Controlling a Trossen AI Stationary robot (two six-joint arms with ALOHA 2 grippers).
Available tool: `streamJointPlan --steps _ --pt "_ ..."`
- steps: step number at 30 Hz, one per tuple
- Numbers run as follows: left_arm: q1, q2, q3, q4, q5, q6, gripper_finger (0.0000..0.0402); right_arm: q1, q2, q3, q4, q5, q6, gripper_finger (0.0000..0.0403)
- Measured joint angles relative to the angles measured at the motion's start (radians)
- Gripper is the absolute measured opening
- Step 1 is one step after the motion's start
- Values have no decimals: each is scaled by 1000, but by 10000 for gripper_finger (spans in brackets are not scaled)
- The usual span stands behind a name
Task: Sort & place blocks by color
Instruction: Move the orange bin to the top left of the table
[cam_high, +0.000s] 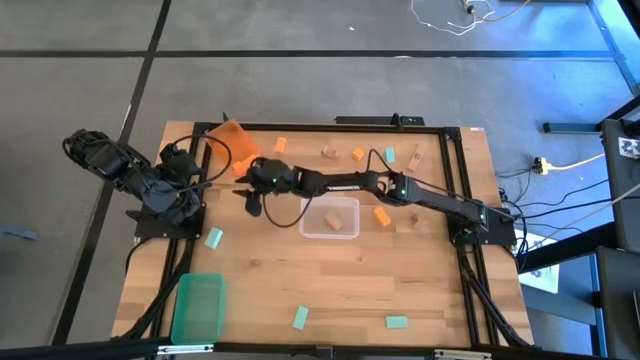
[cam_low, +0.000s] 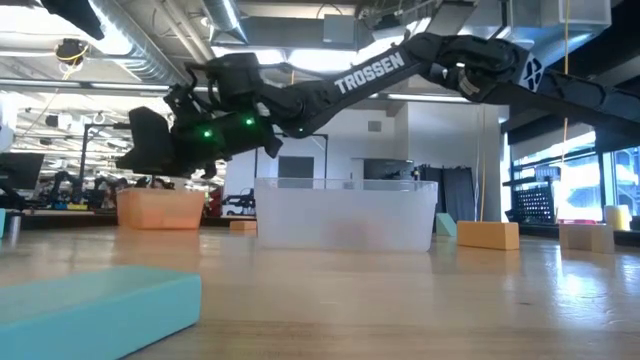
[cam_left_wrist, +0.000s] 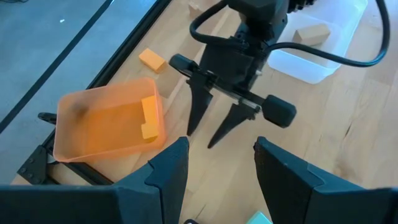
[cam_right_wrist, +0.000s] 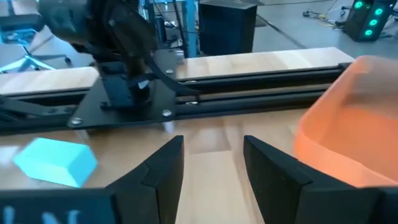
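The right gripper (cam_high: 252, 196) is stretched far across the table and hangs just beside the orange bin (cam_high: 232, 146), which stands near the far left corner of the table. In the left wrist view its two fingers (cam_left_wrist: 198, 109) stand apart and point down at bare wood, and nothing is between them. Two orange blocks (cam_left_wrist: 149, 117) already lie inside the orange bin, against its wall. So I judge that the right arm has nothing to carry and the step in hand is to go for another block.

The left gripper (cam_left_wrist: 214, 163) waits near the left edge of the table, its fingers also apart and empty.

Many blocks are still loose. Orange blocks lie near the far edge (cam_high: 280, 145) (cam_high: 357, 154) and one just beside the clear bin (cam_high: 382, 216). A tan block (cam_high: 334, 219) sits inside the clear bin (cam_high: 312, 228). Mint green blocks lie near the left edge (cam_high: 214, 238) and along the near edge (cam_high: 300, 318) (cam_high: 396, 322), and the green bin (cam_high: 198, 306) stands in the near left corner.

To do this step well, the right arm should first lift clear of the orange bin wall, then choose a block that lies free. It should come down with the fingers on both sides of the short width and close only when the block is centred.
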Motion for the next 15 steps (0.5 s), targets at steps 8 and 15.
streamJointPlan --steps 8,15 --pt "1 1 -58 0 -45 -131 172 -4 -18 -1 -25 -101 -35 168" --pt "15 2 -157 0 -57 -320 171 7 -172 10 -276 -336 -52 168"
